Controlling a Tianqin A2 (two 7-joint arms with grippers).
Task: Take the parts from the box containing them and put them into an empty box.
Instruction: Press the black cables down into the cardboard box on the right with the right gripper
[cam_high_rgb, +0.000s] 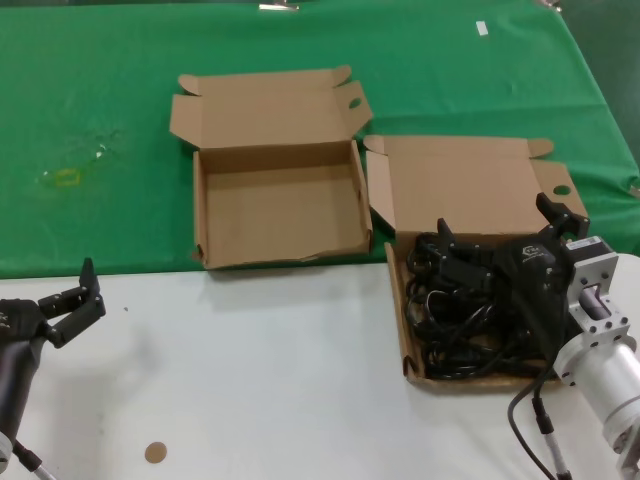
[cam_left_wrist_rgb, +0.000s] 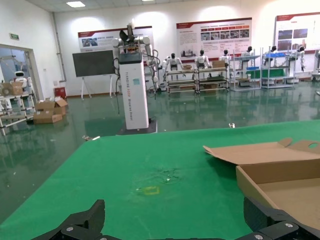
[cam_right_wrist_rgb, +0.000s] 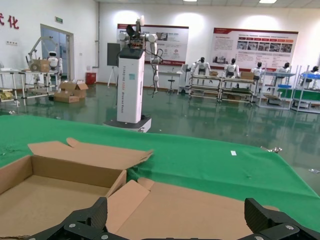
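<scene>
The right gripper (cam_high_rgb: 497, 232) is hanging over the box containing them (cam_high_rgb: 403, 320) at the lower right of the head view, with its two black fingers spread wide apart and nothing between them. The parts (cam_high_rgb: 465, 320) are lying in a black tangle of cords inside that box, filling most of its floor, and the right arm is covering the right side of the pile. The lid of that box is standing open behind it, leaning onto the green cloth (cam_high_rgb: 100, 100). The empty box (cam_high_rgb: 280, 215) is sitting in the upper middle of the head view, just beside the full box and touching it at the corner, with its lid folded back and its ragged front wall facing the robot. The left gripper (cam_high_rgb: 78, 300) is waiting at the lower left over the white table (cam_high_rgb: 260, 380), well apart from both boxes, and its fingers are spread open too, gripping nothing. A small brown round spot (cam_high_rgb: 154, 453) is lying on the white table near the bottom left
</scene>
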